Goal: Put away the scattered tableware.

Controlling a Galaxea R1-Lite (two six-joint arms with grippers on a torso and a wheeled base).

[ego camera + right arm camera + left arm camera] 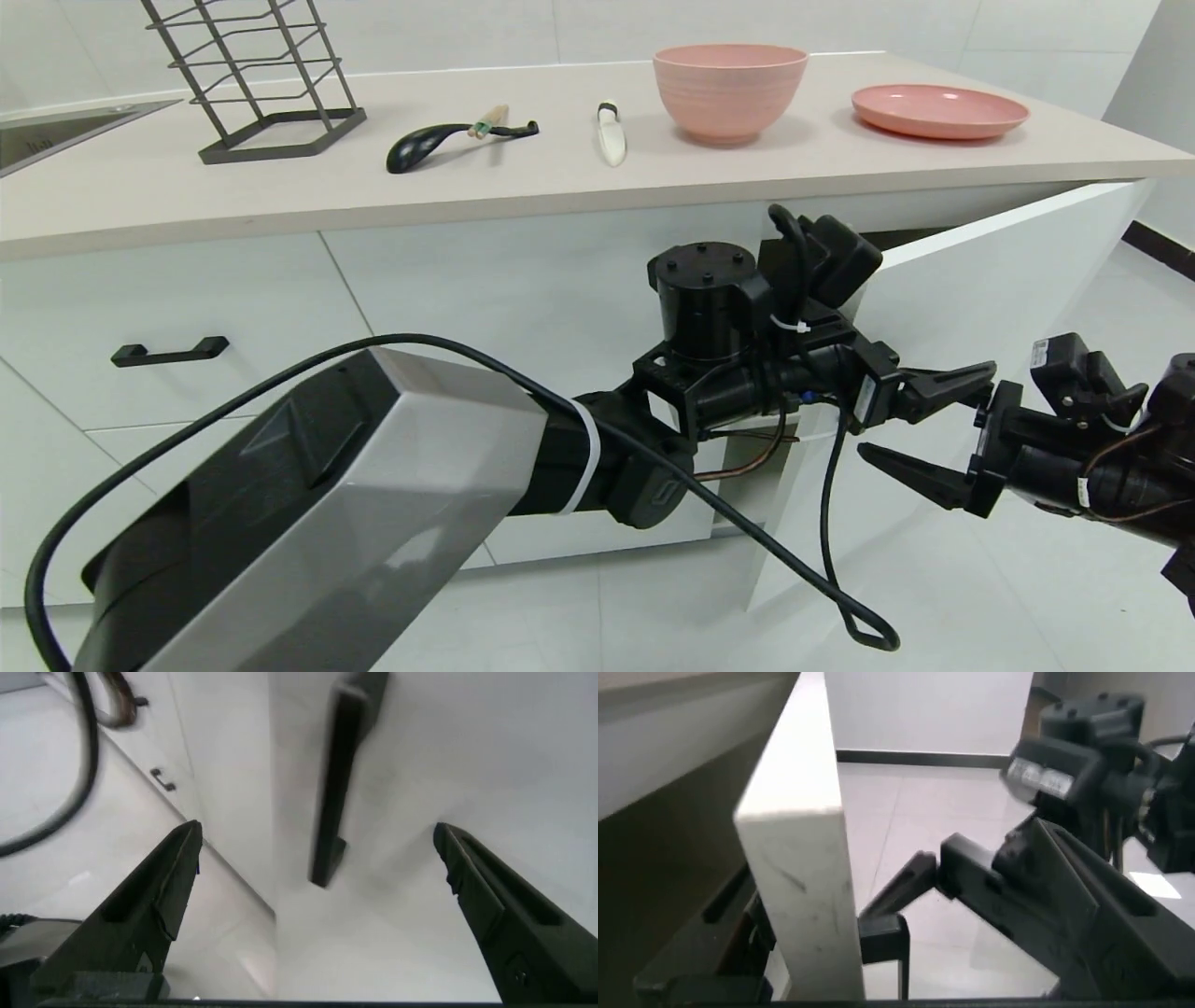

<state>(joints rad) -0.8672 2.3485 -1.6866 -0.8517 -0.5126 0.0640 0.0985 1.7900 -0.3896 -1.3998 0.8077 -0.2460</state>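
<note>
On the counter lie a black spoon [415, 147], a short wooden-handled utensil [487, 121] and a white spoon [611, 135], with a pink bowl [728, 93] and a pink plate [938, 110] farther right. Below them a white cabinet door [980, 299] stands swung open. My left gripper [813, 943] straddles the door's free edge [799, 859] and is open; its outer finger [943, 385] lies against the door's face. My right gripper [318, 833] is open in front of that face, the black door handle [336, 784] between its fingers [920, 471] but apart from them.
A black wire rack [257, 84] stands at the counter's back left, beside a sink [56, 131]. A drawer with a black handle [170, 351] sits under the counter on the left. White floor lies open to the right of the door.
</note>
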